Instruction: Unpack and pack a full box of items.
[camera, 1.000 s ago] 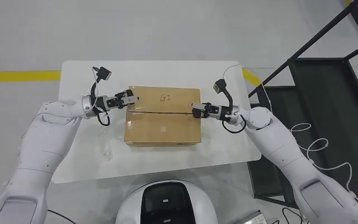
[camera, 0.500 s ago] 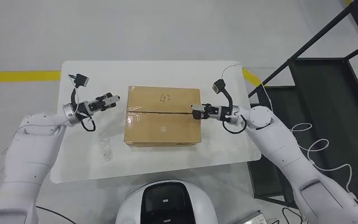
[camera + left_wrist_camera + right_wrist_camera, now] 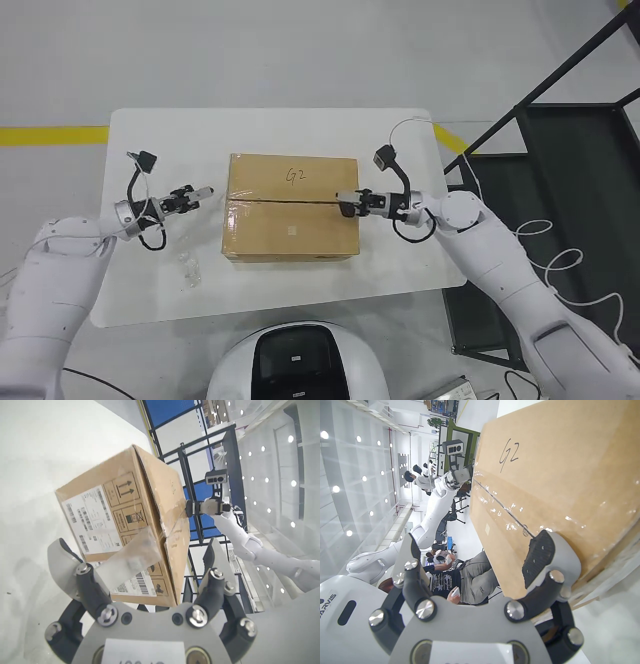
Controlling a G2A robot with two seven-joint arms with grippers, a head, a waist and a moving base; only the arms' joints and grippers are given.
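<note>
Cardboard box (image 3: 291, 207) sat on my tabletop (image 3: 400, 130), flaps down, wrinkly clear tape (image 3: 511, 506) along the seam; left claw (image 3: 204, 190) and right claw (image 3: 344, 198) were both spread.

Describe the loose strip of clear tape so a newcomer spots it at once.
On the white table stands a cardboard box. Beside its end hovers the left tool, open. The tape strip clings to one finger, off the box, unlike the tape along the seam.
</note>
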